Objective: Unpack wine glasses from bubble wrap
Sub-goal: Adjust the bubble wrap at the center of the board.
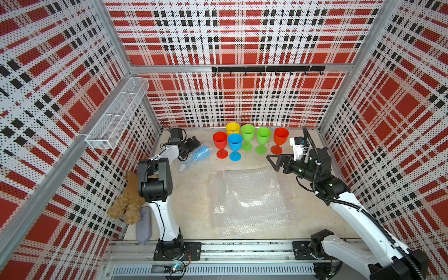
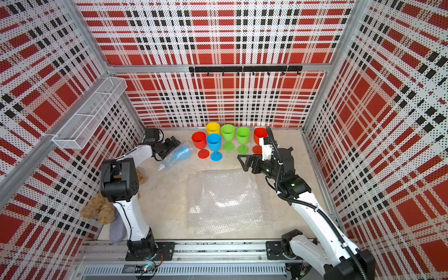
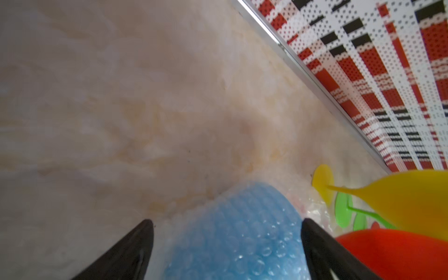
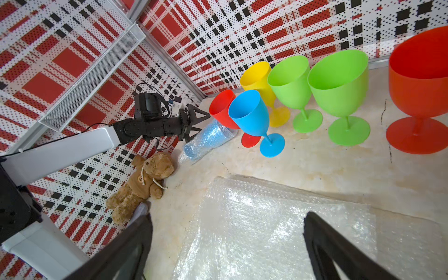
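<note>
Jaws of left gripper: spread wide, set on either side of the wrapped blue goblet; nothing is clamped.

Wrapped blue goblet: laid on its side on the table, at 10 o'clock from centre, just beside the near end of the row. Its long axis runs from 7 to 1 o'clock. The wide bowl end is judged to point to 1 o'clock, with loose wrap trailing to 7 o'clock.

Row at 12 o'clock, bare and upright: first red goblet, yellow goblet, bare blue goblet, first green goblet, second green goblet, second red goblet. Six are counted as unpacked; one is judged left.

Sheets of bubble wrap: empty, laid flat and overlapped at centre.

Jaws of right gripper: spread wide and empty, held over the 1 o'clock corner of the sheets.
</note>
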